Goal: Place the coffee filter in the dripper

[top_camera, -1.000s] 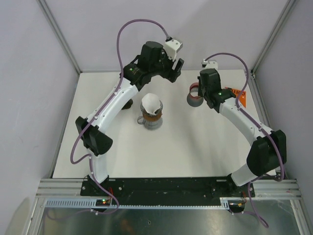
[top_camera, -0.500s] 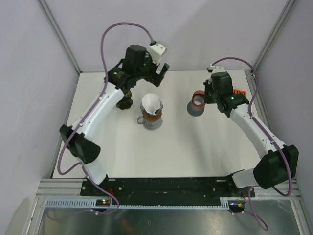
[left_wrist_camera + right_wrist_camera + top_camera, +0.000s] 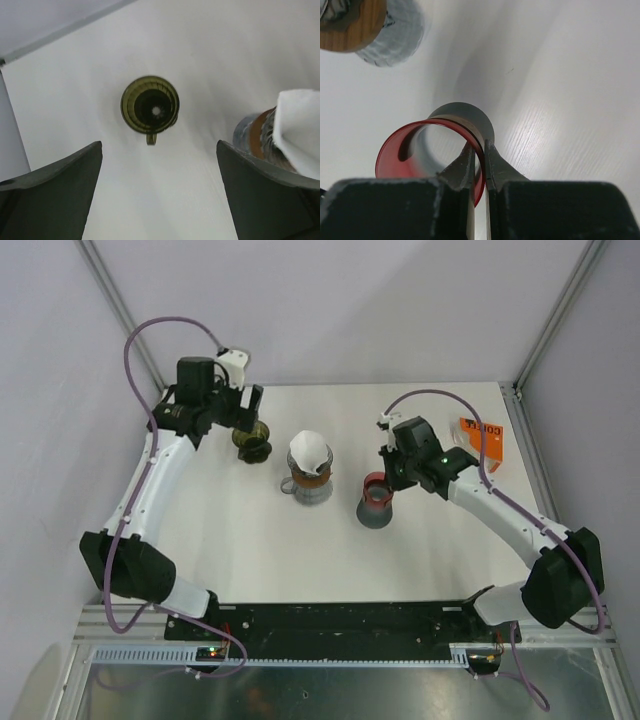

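Note:
The white coffee filter [image 3: 309,451] stands in a glass vessel with a brown band [image 3: 308,486] at mid table; the left wrist view shows the filter [image 3: 300,130] at the right edge. The olive dripper [image 3: 252,441] sits to its left, its ribbed bowl and handle facing up [image 3: 150,105]. My left gripper [image 3: 243,406] hangs open above and just behind the dripper, nothing between its fingers [image 3: 159,150]. My right gripper [image 3: 386,478] is shut on the rim of a grey cup with a red inside [image 3: 375,508], right of the vessel; its jaws pinch the cup wall [image 3: 484,145].
An orange box [image 3: 482,440] lies at the back right of the table. The banded vessel [image 3: 380,30] shows at the top left of the right wrist view, close to the red-lined cup [image 3: 395,150]. Frame posts stand at the table's back corners.
My left arm has swung left from behind the filter to over the dripper, its jaws spreading wider. My right arm has carried the cup forward and left, nearer the vessel.

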`<state>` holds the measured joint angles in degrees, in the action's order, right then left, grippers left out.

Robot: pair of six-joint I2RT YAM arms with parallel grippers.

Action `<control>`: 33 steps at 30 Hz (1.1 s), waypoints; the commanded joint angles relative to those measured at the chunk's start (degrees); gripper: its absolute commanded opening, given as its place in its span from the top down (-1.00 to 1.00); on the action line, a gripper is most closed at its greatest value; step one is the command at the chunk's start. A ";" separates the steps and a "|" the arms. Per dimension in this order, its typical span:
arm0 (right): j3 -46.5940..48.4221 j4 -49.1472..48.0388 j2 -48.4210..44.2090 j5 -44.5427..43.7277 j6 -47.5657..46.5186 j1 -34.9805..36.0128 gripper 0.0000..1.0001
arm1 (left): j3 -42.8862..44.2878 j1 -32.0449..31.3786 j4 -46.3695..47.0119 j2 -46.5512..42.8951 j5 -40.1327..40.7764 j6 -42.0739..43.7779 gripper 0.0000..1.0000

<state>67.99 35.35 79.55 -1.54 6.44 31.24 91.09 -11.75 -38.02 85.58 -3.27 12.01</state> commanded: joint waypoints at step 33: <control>-7.61 -12.69 1.68 3.25 0.69 8.55 0.35 | -31.40 14.85 30.48 6.12 -11.63 1.48 -0.71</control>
<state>60.75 24.56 83.79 1.50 7.03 39.33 62.98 2.76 -18.26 92.68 -10.48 10.28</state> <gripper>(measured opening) 0.288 0.873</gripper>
